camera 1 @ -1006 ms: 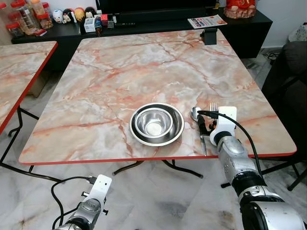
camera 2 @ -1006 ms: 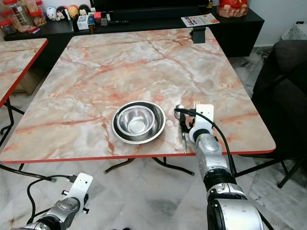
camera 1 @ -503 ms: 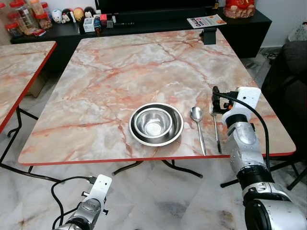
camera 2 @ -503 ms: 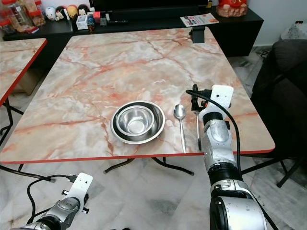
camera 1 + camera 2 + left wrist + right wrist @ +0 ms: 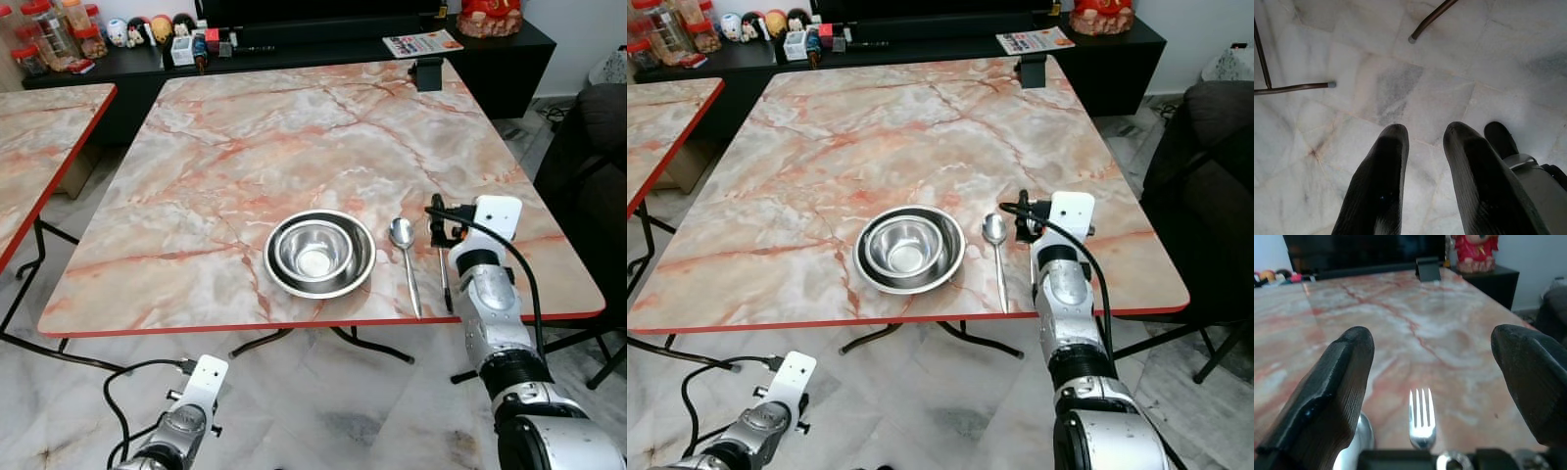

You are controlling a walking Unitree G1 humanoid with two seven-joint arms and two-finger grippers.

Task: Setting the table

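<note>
Right jaws (image 5: 1435,382) spread wide, drawn back nearer the table edge, fork (image 5: 1421,419) lying released beside spoon (image 5: 403,250)

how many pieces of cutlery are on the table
2: a spoon just right of the stacked bowls, and a fork right of the spoon, partly under the right gripper.

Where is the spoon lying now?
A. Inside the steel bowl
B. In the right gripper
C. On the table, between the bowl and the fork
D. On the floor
C: the spoon lies on the table, right of the bowl and left of the fork.
</note>
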